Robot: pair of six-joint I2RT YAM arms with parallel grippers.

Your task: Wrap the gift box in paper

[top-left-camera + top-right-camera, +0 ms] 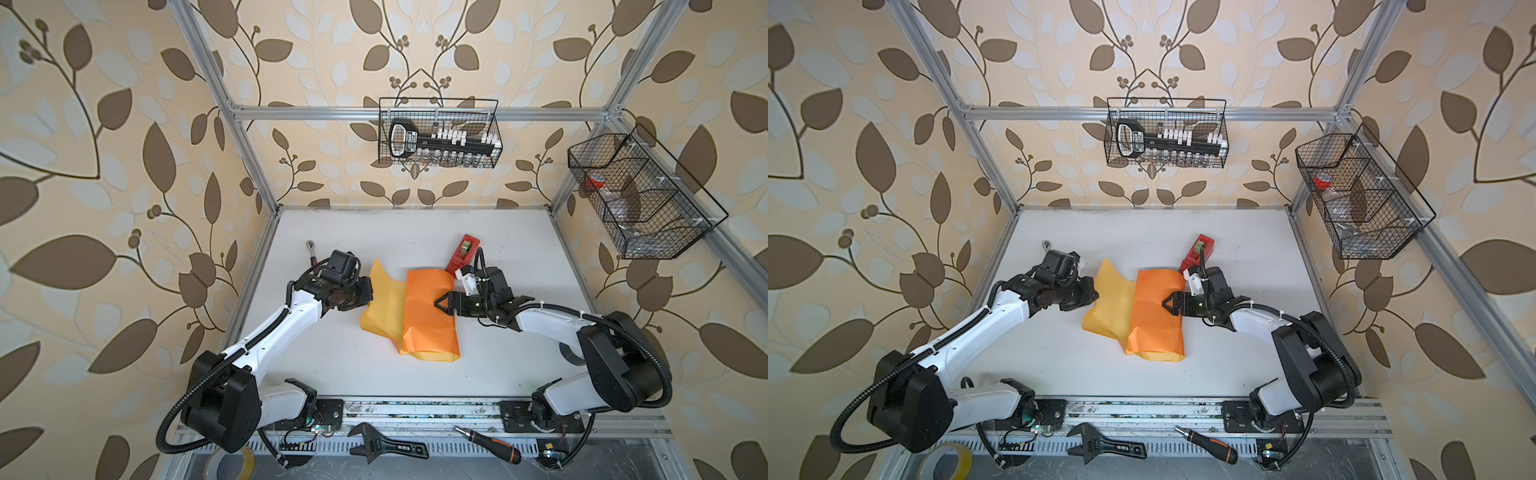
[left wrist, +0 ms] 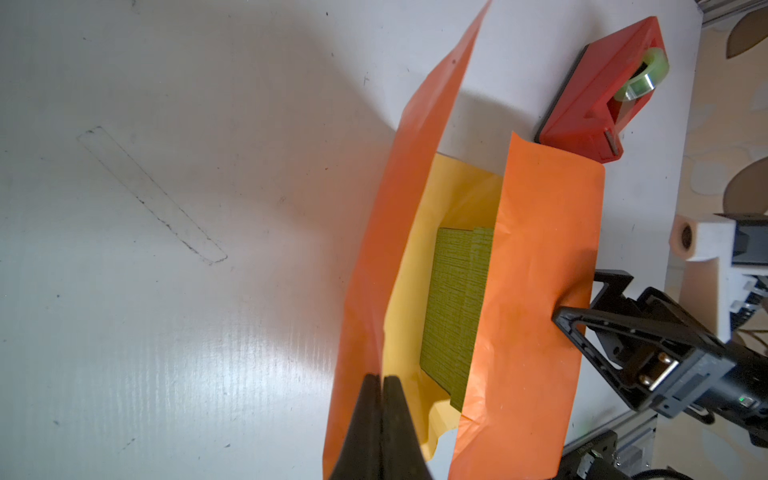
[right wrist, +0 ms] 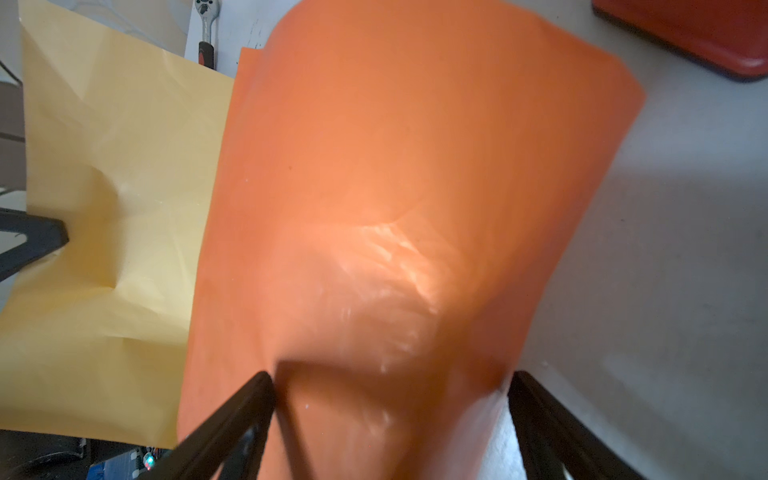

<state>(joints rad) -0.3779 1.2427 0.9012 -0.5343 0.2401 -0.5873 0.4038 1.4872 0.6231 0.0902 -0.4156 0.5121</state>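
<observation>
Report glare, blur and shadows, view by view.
Right wrist view: the paper is soft near the right fingers, with a white glare patch. Left wrist view: mostly sharp; sheen on the table, paper shadow toward the tape dispenser. Both top views: even light, sharp.

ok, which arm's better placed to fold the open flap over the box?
Left: left fingers pinch the paper's raised flap beside the gift box; right fingers sit open on the folded side.

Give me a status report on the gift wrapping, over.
Left gripper shut on edge of the paper. Right gripper open, against the orange flap. Gift box partly covered. Tape dispenser close beside the paper.
</observation>
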